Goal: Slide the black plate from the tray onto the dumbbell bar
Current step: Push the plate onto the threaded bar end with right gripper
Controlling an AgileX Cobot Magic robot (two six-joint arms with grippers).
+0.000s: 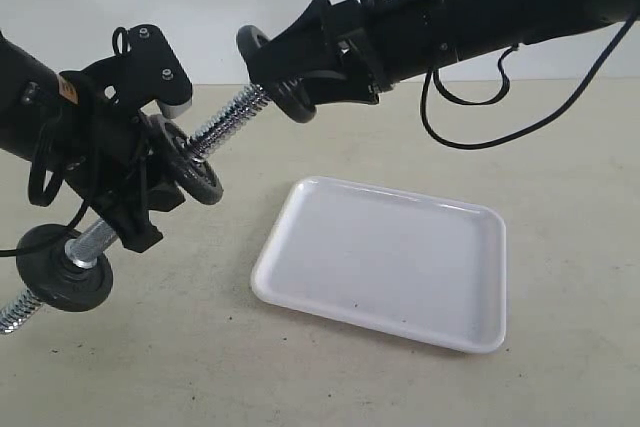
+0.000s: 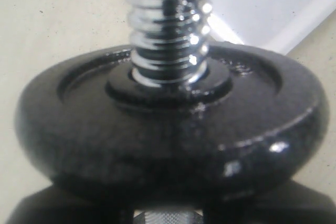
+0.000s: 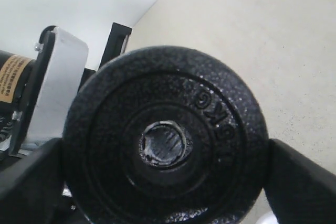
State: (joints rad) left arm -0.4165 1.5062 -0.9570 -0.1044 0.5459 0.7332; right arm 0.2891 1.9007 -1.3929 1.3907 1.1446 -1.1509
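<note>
The black plate hangs in the air, my right gripper shut on its rim. In the right wrist view the plate fills the frame between both fingers. The bar's end shows inside its centre hole. My left gripper is shut on the dumbbell bar, which tilts up to the right. Its upper threaded tip meets the held plate. Two smaller black discs sit on the bar. The left wrist view shows one disc around the threads.
The white tray lies on the beige table right of the bar, with nothing in it. Its corner shows in the left wrist view. A black cable loops under the right arm. The bar's lower threaded end points off the left edge.
</note>
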